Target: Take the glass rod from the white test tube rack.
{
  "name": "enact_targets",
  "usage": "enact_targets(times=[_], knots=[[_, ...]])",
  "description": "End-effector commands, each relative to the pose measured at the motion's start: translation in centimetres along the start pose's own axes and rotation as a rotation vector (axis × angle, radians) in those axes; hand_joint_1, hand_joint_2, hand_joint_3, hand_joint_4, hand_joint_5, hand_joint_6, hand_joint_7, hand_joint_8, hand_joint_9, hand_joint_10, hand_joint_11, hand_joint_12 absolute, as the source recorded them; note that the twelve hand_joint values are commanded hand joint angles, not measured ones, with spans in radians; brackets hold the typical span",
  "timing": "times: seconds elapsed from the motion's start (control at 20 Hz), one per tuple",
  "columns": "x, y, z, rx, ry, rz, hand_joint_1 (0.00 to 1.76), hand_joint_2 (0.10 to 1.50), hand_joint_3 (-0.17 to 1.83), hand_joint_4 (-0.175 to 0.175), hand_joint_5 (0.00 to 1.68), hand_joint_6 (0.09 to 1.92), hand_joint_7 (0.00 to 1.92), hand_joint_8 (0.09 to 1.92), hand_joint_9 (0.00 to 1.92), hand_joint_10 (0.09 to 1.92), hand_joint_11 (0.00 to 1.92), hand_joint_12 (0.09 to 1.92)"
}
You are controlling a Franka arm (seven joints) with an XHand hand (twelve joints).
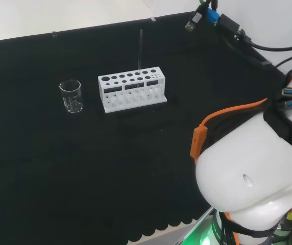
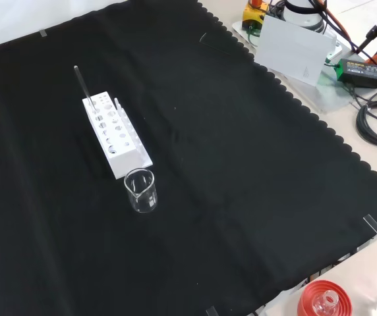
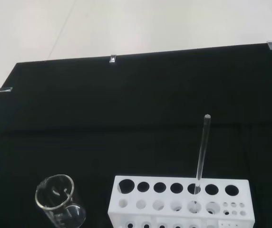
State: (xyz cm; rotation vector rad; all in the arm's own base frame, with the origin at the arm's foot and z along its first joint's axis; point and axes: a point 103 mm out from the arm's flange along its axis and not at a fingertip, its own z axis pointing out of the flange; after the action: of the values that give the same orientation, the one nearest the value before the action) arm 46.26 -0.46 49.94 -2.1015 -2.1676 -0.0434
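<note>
A white test tube rack [image 1: 132,91] [image 2: 115,135] [image 3: 179,201] stands on the black cloth. A thin glass rod [image 1: 140,48] [image 2: 84,87] [image 3: 201,151] stands upright in one of its holes, toward the rack's right end in the head view and its far end in the front view. Nothing touches the rod. The arm's white links [image 1: 253,173] fill the right of the head view.
A small clear beaker [image 1: 71,96] [image 2: 140,190] [image 3: 60,202] stands empty just left of the rack in the head view, nearer than it in the front view. A red ribbed stand [image 2: 323,299] holding glassware sits off the cloth's near edge. Cables and a box [image 2: 366,69] lie beyond the cloth's scalloped edge.
</note>
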Motion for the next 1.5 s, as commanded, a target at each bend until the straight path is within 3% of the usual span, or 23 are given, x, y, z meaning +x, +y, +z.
enact_targets(times=[0.05,0.4,1.15,1.5], knots=[[-0.4,3.0,2.0,0.045,-0.026,-0.017,0.59,0.82,0.29,-0.033,0.42,0.09,0.45,0.84,0.62,0.84,0.57,1.33],[-1.0,4.9,4.7,0.093,-0.016,-0.023,0.58,0.82,0.29,-0.031,0.43,0.09,0.44,0.84,0.63,0.84,0.58,1.32],[-3.5,8.2,11.1,0.143,0.039,-0.032,0.59,0.84,0.30,-0.028,0.43,0.09,0.45,0.85,0.66,0.82,0.61,1.32],[-4.5,10.2,12.7,0.156,0.057,-0.031,0.58,0.84,0.31,-0.027,0.43,0.09,0.45,0.84,0.66,0.82,0.61,1.31]])
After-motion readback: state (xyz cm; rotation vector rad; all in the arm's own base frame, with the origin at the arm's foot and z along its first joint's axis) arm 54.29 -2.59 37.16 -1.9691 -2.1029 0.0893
